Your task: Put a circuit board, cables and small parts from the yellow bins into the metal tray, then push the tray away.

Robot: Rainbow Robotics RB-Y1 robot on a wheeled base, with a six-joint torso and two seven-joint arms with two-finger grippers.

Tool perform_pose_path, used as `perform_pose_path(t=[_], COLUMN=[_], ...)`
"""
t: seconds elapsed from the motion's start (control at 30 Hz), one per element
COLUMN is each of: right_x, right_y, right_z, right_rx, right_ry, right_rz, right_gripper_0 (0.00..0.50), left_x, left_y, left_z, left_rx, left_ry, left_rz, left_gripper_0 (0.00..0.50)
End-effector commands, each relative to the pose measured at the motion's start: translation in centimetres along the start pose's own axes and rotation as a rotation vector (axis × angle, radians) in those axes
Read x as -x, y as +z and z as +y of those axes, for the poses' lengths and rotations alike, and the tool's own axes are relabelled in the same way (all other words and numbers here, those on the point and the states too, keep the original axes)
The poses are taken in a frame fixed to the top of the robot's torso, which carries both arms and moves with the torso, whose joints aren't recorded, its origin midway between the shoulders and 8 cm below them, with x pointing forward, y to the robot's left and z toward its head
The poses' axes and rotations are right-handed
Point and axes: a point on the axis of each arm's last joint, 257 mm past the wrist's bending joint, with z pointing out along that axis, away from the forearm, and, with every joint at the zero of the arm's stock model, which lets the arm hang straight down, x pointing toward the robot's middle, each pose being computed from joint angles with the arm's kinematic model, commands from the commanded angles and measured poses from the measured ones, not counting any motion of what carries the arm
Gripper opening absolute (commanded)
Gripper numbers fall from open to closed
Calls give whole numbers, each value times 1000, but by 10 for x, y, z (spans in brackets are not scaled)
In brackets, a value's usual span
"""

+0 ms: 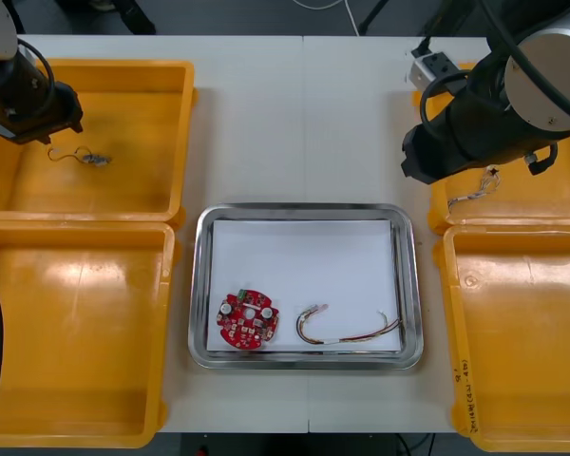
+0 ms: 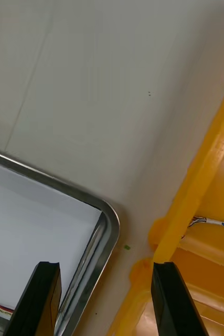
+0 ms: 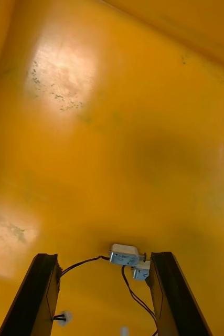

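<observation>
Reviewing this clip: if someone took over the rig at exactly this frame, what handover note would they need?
Left gripper: open, low in the far left bin, fingers either side of the black cable, not closed on it.
Right gripper: open, holding nothing, above the gap between the tray's far right corner and the far right bin. The blue and white cable lies in that bin.
Done: circuit board and red and yellow cable are in the tray.
Left: black cable, blue and white cable, small parts, then push the tray away.
</observation>
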Motion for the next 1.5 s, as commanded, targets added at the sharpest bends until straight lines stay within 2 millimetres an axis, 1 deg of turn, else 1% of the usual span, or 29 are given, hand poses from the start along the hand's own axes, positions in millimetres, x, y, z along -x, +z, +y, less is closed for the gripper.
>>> perform_pose_path(t=[0.03, 0.17, 0.2, 0.37, 0.5, 0.7, 0.8, 0.9, 1.3, 1.43, 1.5], right_x=[27, 28, 28, 25, 21, 16, 11, 7, -3, 3, 10], right_y=[-22, -22, -22, -25, -24, -26, -25, -23, -15, -13, -14], right_z=[-42, -71, -74, -106, -127, -151, -160, -166, -179, -184, -188], right_rx=[-73, -127, -130, -160, -184, -216, -238, -241, -213, -208, -205], right_ry=[130, 217, 230, 330, 396, 462, 491, 513, 580, 586, 588], right_rz=[-54, -50, -50, -48, -32, -20, -9, 4, 59, 55, 44], right_gripper_0=[500, 500, 500, 500, 500, 500, 500, 500, 500, 500, 500], left_x=[16, 14, 13, 11, 9, 4, 1, -2, -12, -15, -17], left_y=[-10, -4, -3, 3, 9, 16, 19, 23, 34, 38, 41], left_z=[-39, -42, -43, -45, -44, -43, -41, -38, -29, -25, -22], left_rx=[-27, -31, -33, -37, -41, -37, -33, -33, -27, -24, -22], left_ry=[171, 170, 169, 168, 165, 176, 178, 178, 187, 190, 191], left_rz=[-57, -59, -59, -62, -67, -65, -60, -57, -46, -48, -46], left_gripper_0=[500, 500, 500, 500, 500, 500, 500, 500, 500, 500, 500])
